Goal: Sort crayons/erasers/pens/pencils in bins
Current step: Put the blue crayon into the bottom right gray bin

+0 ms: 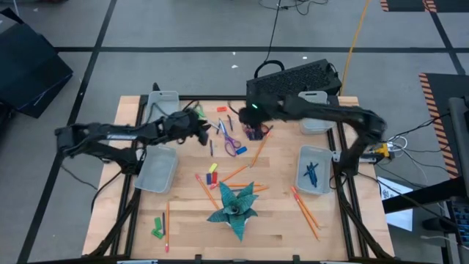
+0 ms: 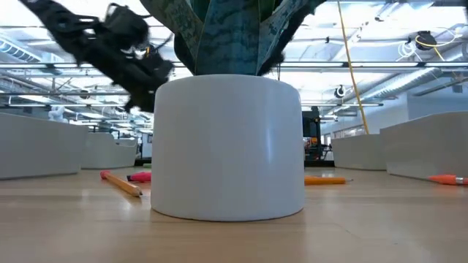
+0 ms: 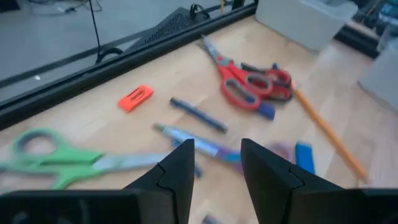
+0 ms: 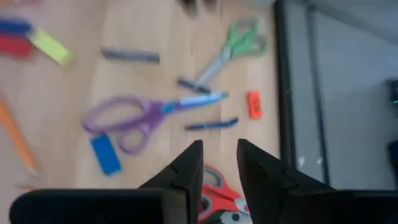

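My left gripper (image 1: 203,132) hovers open over the far-middle clutter, and a dark blue pen (image 3: 199,115) lies on the table just ahead of its fingers. My right gripper (image 1: 248,119) hovers open close by, above the purple scissors (image 4: 137,121) and another pen (image 4: 211,125). Orange pencils (image 1: 259,152) (image 1: 305,213) lie loose on the wood. Crayons and erasers (image 1: 212,173) lie in the middle, and an orange eraser (image 3: 135,98) lies nearer the far edge. Four bins stand at the sides: far left (image 1: 163,103), left (image 1: 157,167), far right (image 1: 315,121), and right (image 1: 315,174) with blue pens in it.
A potted plant (image 1: 234,205) stands near the front middle and fills the low view (image 2: 227,146). Green scissors (image 3: 50,158) and red scissors (image 3: 249,87) lie among the clutter. A black case (image 1: 293,77) sits beyond the far edge. Green pieces (image 1: 157,227) lie front left.
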Available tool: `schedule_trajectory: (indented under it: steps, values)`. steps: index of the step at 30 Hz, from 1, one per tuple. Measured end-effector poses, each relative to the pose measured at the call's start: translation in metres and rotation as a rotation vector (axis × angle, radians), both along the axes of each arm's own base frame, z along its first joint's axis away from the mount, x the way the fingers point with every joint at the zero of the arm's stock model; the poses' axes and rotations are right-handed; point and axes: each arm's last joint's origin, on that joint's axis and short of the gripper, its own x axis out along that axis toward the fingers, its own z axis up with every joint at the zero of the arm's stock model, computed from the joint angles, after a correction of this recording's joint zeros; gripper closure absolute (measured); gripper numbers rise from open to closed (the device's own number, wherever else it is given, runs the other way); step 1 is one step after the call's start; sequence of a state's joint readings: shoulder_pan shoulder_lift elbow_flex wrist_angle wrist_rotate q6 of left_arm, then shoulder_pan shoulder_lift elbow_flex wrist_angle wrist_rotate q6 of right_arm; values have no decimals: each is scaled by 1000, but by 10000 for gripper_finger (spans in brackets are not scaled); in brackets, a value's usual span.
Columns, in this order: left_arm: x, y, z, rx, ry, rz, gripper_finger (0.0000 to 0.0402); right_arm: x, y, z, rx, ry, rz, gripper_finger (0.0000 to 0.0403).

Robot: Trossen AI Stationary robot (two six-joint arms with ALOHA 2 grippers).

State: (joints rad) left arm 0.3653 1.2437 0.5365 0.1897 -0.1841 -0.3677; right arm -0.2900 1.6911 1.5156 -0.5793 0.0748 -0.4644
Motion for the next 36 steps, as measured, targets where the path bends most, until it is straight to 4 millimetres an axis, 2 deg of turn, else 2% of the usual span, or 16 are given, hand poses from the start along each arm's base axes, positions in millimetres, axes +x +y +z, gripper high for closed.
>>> schedule_trajectory:
  steps: [6, 9, 12, 15, 19, 22, 25, 30, 36]
  values:
    - [41, 16, -4, -113, -6, 67, 268, -51, 57, 11, 13, -257, -38, 314]
    - [62, 24, -13, -152, 8, 90, 268, -72, 76, 9, 7, -353, -80, 314]
    - [83, 33, -22, -177, 25, 106, 266, -86, 88, 2, -11, -365, -136, 314]
    - [103, 44, -31, -202, 32, 113, 249, -91, 92, -1, -11, -375, -210, 314]
    - [126, 54, -43, -231, 78, 116, 198, -90, 93, -3, 28, -386, -241, 314]
    - [137, 59, -47, -272, 150, 141, 158, -90, 93, -6, 32, -369, -246, 314]
    - [144, 68, -48, -323, 214, 186, 137, -89, 92, -7, 32, -362, -247, 314]
    - [151, 85, -58, -390, 320, 239, 149, -89, 91, -7, 31, -357, -252, 314]
    - [146, 86, -59, -386, 378, 284, 194, -89, 91, -8, 40, -358, -260, 314]
